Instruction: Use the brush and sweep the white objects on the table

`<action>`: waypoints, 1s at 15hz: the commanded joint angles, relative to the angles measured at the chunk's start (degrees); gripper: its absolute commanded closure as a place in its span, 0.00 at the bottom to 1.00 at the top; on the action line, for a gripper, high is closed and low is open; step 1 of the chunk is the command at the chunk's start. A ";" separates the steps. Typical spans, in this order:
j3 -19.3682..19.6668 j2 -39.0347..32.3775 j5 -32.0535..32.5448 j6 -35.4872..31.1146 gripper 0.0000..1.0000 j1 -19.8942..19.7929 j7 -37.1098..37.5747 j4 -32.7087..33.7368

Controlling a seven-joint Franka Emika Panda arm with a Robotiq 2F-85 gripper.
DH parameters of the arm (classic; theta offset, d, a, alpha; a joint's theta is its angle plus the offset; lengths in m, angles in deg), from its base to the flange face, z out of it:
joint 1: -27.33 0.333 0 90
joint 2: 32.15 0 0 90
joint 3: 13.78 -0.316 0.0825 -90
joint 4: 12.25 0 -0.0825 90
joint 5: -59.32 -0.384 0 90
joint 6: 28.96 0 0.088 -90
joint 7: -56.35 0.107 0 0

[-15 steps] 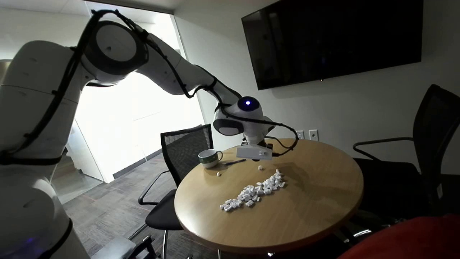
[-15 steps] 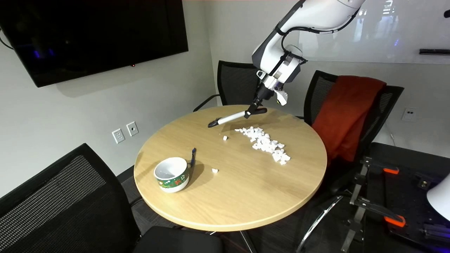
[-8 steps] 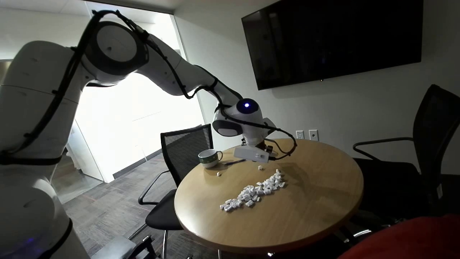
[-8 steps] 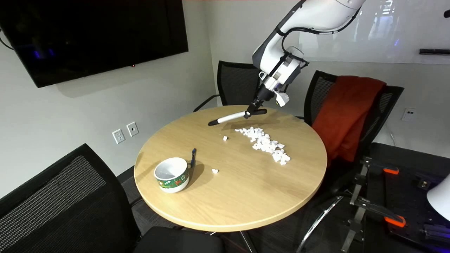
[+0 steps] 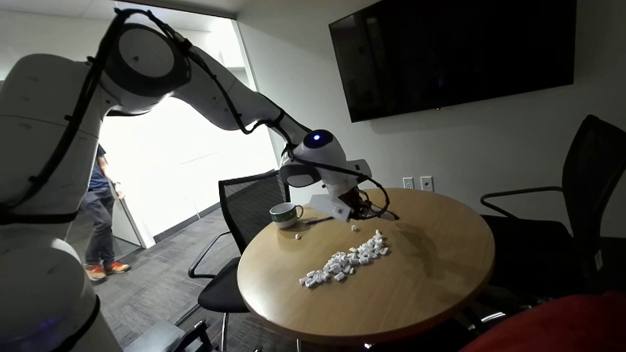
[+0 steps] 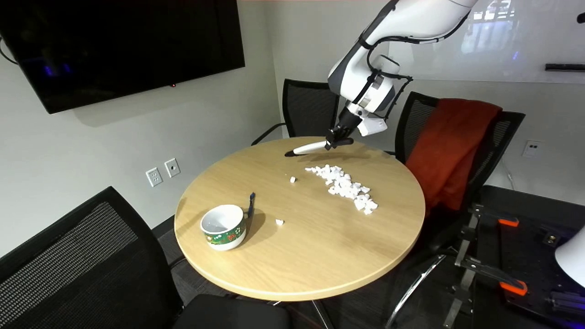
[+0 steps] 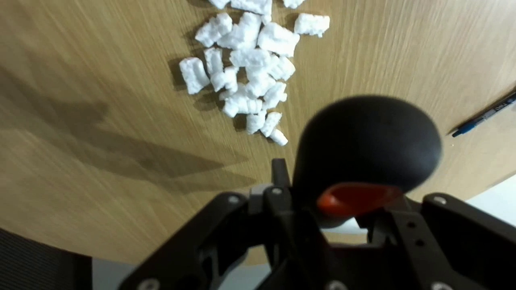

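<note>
The white objects are a long heap of small foam-like pieces, lying on the round wooden table in both exterior views (image 5: 342, 264) (image 6: 343, 185) and at the top of the wrist view (image 7: 254, 72). Two single pieces lie apart from the heap (image 6: 292, 179) (image 6: 279, 222). My gripper (image 6: 330, 142) is shut on the brush (image 6: 311, 147), which has a white body and black ends. The brush is held nearly level above the table, beyond the heap's far end. In the wrist view the jaws (image 7: 336, 203) grip it around a red part; its black end (image 7: 367, 141) faces the camera. Bristles are not visible.
A green and white mug (image 6: 224, 230) stands near the table edge (image 6: 292, 292), with a blue pen (image 6: 251, 204) beside it. Chairs (image 5: 254, 205) surround the table, one with a red cloth (image 6: 450, 151). A person (image 5: 101, 220) stands at the doorway.
My gripper has tilted and shifted slightly, turning the brush; its tip has moved right in an exterior view. A person has appeared at the doorway. The white pieces have not moved.
</note>
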 commanded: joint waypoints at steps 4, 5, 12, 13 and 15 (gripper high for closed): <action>0.58 0.24 0.05 -0.15 0.61 0.56 0.56 -0.53; 0.63 0.24 0.05 -0.15 0.61 0.56 0.56 -0.55; 7.10 -4.88 2.02 -20.85 0.86 9.60 10.90 -2.12; 8.30 -5.77 1.91 -21.74 0.86 10.94 11.25 -2.19; 9.21 -6.45 4.33 -21.67 0.86 11.86 12.72 -2.42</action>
